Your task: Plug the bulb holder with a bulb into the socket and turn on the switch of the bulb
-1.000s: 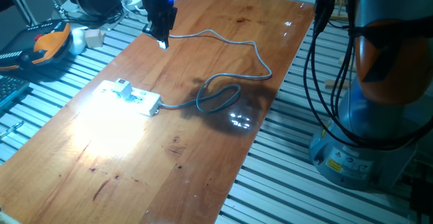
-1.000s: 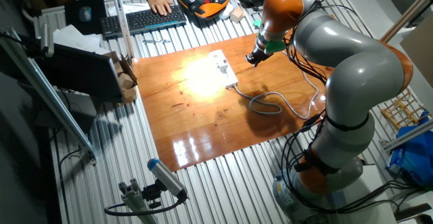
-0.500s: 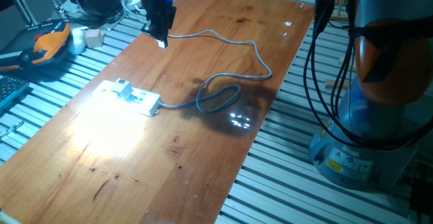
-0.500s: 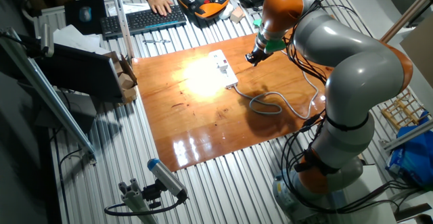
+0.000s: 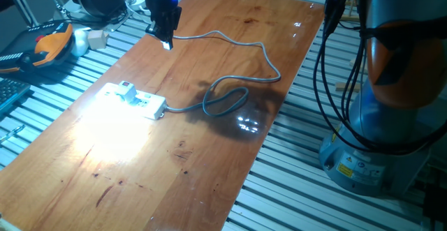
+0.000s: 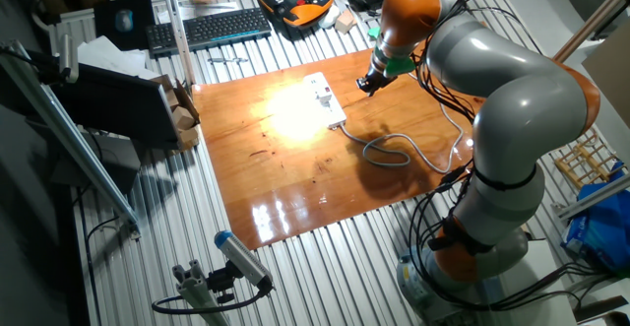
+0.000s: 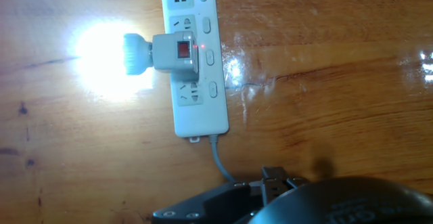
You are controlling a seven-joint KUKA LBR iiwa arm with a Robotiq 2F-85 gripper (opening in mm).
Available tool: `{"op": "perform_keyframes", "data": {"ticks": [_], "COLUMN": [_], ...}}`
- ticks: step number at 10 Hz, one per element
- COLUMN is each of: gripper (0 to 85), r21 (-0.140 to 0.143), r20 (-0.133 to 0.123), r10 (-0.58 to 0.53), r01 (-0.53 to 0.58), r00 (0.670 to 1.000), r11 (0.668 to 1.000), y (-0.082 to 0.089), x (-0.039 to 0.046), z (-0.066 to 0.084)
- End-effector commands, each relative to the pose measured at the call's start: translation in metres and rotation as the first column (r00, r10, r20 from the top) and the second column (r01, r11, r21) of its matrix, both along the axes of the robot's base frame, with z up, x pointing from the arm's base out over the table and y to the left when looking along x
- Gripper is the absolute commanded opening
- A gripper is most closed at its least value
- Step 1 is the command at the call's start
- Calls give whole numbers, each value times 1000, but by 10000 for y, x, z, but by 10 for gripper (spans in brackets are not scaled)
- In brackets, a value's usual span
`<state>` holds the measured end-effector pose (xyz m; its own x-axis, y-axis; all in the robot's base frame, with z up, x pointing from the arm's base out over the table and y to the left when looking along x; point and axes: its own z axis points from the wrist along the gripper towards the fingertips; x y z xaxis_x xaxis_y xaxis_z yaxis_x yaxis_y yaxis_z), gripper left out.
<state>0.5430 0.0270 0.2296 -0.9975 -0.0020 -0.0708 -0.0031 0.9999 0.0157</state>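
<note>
Evidently the job looks finished: the small white boxy bulb holder (image 7: 177,52) with its red mark sits plugged into the long flat white socket (image 7: 195,61) strip, and the round white bulb (image 7: 132,52) sticking out at 9 o'clock from the holder glows brightly, throwing a glare across the polished wooden table (image 5: 230,21). Against the pictures from a second ago the strip, holder and light have not changed, and the arm has barely shifted; only a person's hand at the keyboard off the table has pulled away into a blur. That suggests the switch is already on and the robot is idling clear of its work. The fingers (image 5: 166,38) hang above the table toward the far edge, at roughly 1 o'clock from the strip in the one fixed view, well apart from it and holding nothing; they are shut together. The grey cable (image 5: 230,95) loops across the middle of the table between strip and arm base. Open wood lies around the fingers, though the table's left edge is close beside them.
</note>
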Motion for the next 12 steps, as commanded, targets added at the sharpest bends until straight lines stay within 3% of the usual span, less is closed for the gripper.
{"op": "perform_keyframes", "data": {"ticks": [1, 12], "gripper": [0, 0], "r21": [-2, -2], "r20": [0, 2], "r10": [-3, -4], "r01": [3, 4], "r00": [1000, 1000], "r11": [1000, 1000], "y": [0, 32], "x": [-1, 5], "z": [2, -5]}}
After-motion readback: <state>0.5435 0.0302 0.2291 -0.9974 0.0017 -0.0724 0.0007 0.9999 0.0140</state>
